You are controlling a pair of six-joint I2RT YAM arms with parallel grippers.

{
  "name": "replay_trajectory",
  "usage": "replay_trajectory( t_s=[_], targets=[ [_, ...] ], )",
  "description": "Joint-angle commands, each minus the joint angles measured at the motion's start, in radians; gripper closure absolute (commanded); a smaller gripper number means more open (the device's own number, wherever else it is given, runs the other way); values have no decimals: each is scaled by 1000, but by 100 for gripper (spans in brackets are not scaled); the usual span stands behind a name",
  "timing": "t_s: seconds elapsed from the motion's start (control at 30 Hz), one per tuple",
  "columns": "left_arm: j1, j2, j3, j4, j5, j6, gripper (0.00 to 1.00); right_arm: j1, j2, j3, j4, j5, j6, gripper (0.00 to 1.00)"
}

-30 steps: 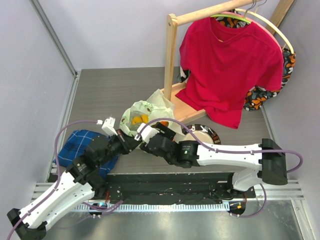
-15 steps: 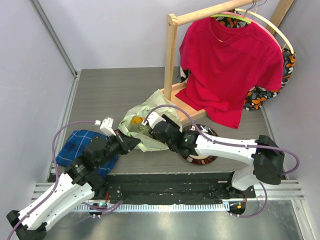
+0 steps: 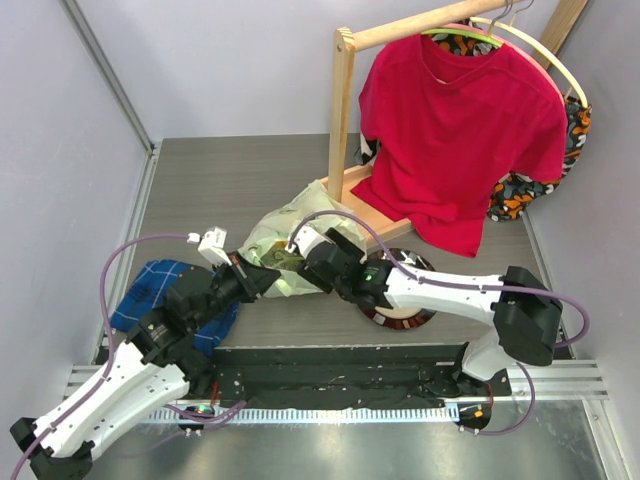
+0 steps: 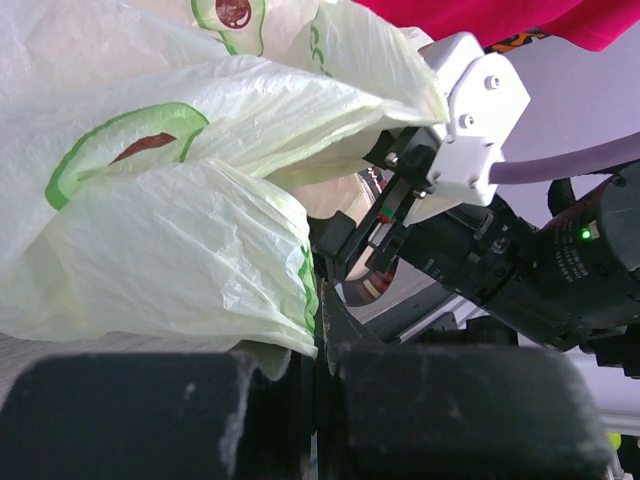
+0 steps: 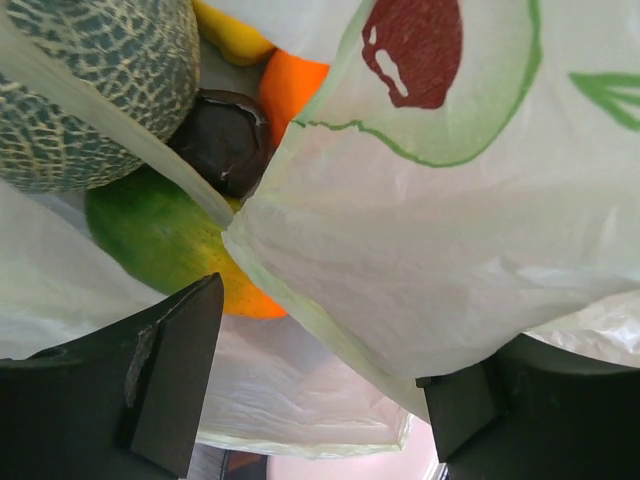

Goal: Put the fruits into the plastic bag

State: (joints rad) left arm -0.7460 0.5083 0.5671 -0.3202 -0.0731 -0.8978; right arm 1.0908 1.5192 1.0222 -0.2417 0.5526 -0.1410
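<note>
Left pincer [image 4: 320,335]: I am clamping it shut on an edge of the plastic bag [image 4: 180,250]
Right pincer [image 5: 320,385]: I am holding its jaws wide apart; bag film is draping between them
Bag: it is lying on the table [image 3: 230,180] between my two arms, beside the wooden rack [image 3: 342,110]
Fruits: all are sitting inside the bag; netted melon [image 5: 90,90], dark purple piece [image 5: 225,140], orange [image 5: 295,85], green piece [image 5: 160,235]

plastic bag [image 3: 288,216] between left arm [image 3: 195,300] and right arm [image 3: 440,290], wooden rack [image 3: 342,110] just behind, bare table [image 3: 230,170] beyond
</note>
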Motion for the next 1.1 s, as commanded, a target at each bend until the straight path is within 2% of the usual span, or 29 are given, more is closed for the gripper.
replay_trajectory(
  t_s=[0.0, 0.17, 0.27, 0.33, 0.37, 0.43, 0.47, 0.57, 0.6, 0.63, 0.73, 0.77, 0.87, 0.9, 1.0, 1.07],
  targets=[
    [-1, -5, 45, 23, -24, 28, 100, 3, 38, 6, -7, 117, -37, 21],
    [-1, -4, 51, 23, -16, 28, 100, 3, 108, -22, 114, 300, -86, 26],
    [-1, 6, 68, 23, -5, 33, 100, 7, 169, -27, 200, 427, -156, 34],
    [0, 19, 83, 23, 7, 46, 100, 8, 193, -19, 235, 503, -210, 46],
    [0, 27, 106, 20, 10, 54, 100, 9, 197, -14, 236, 515, -221, 58],
    [2, 50, 135, 18, 16, 82, 100, 8, 187, -2, 269, 527, -239, 71],
    [4, 59, 169, 12, 18, 92, 100, 9, 176, 4, 268, 524, -241, 84],
    [19, 110, 266, -17, 21, 151, 100, 8, 81, 33, 219, 471, -206, 99],
    [28, 127, 295, -29, 21, 175, 100, 9, 20, 47, 167, 449, -188, 99],
    [39, 146, 362, -45, 24, 224, 100, 6, -20, 64, 139, 364, -165, 99],
    [138, 228, 498, -98, 67, 316, 100, 1, -156, 139, 38, 204, -85, 99],
    [225, 286, 532, -108, 190, 324, 100, -15, -180, 186, 15, 91, -41, 99],
    [397, 383, 651, -89, 434, 292, 100, -48, -244, 292, -59, -63, 9, 99],
    [496, 450, 675, -73, 599, 269, 100, -55, -251, 318, -85, -81, 39, 99],
    [586, 553, 789, -42, 758, 234, 100, -78, -255, 398, -107, -146, 96, 99],
    [620, 590, 881, -63, 786, 243, 100, -86, -252, 435, -107, -169, 121, 99]
  ],
)
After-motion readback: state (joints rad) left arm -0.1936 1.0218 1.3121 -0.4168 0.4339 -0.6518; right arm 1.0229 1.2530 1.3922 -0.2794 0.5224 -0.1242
